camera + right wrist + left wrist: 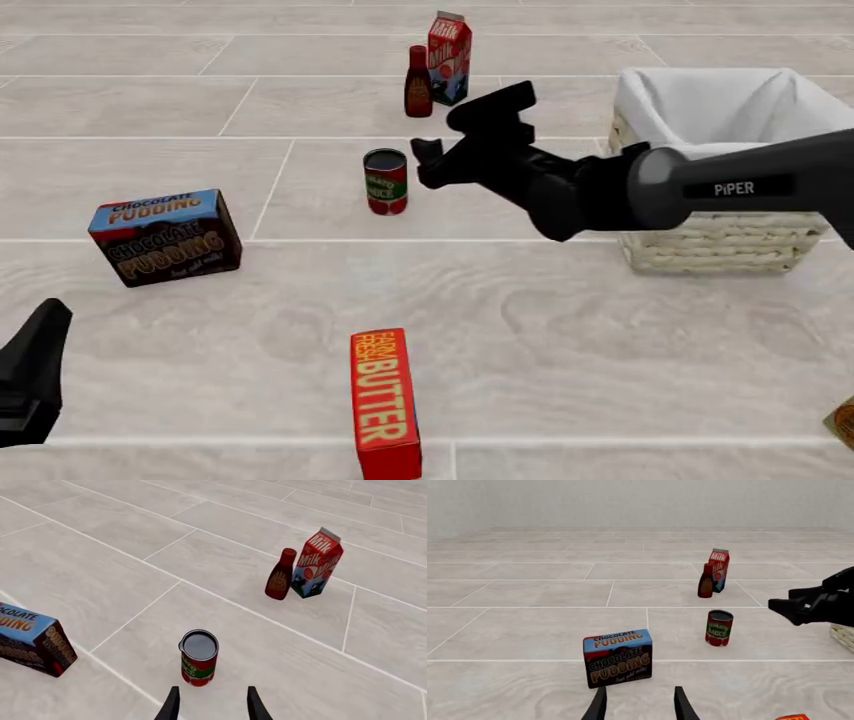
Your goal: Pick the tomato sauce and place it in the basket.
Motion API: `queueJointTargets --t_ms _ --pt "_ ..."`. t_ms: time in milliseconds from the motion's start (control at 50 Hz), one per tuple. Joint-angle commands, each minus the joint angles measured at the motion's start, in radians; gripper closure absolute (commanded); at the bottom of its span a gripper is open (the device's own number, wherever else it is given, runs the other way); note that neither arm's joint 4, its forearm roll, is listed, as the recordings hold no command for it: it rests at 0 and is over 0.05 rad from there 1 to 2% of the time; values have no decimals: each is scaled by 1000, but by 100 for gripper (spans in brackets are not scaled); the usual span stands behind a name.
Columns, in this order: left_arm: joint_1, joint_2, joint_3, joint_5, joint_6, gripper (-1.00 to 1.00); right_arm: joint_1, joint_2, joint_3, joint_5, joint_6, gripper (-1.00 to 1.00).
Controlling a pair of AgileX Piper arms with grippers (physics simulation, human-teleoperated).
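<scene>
The tomato sauce (386, 182) is a small tin with a red and green label, standing upright on the tiled surface; it also shows in the left wrist view (719, 627) and the right wrist view (199, 657). My right gripper (447, 135) is open and empty, hovering just to the right of and above the tin; its fingers (172, 704) sit just short of the can. The wicker basket (721, 240) with white lining stands at the right, behind the right arm. My left gripper (34, 385) is open and empty at the near left; it also shows in its own wrist view (639, 707).
A chocolate pudding box (167, 237) stands at the left. A red butter box (384, 405) lies near the front middle. A dark red bottle (418, 82) and a milk carton (450, 44) stand at the back. An orange object (843, 420) shows at the right edge.
</scene>
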State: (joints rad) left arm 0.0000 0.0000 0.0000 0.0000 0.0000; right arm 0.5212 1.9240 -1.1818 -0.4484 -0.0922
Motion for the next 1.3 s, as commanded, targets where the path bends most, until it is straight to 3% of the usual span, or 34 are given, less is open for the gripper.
queueJointTargets --t_ms 20,1300 --pt "0 0 0 0 0 -100 1 40 -34 1 3 -100" --pt "0 0 0 0 0 -100 21 216 -200 51 9 -100"
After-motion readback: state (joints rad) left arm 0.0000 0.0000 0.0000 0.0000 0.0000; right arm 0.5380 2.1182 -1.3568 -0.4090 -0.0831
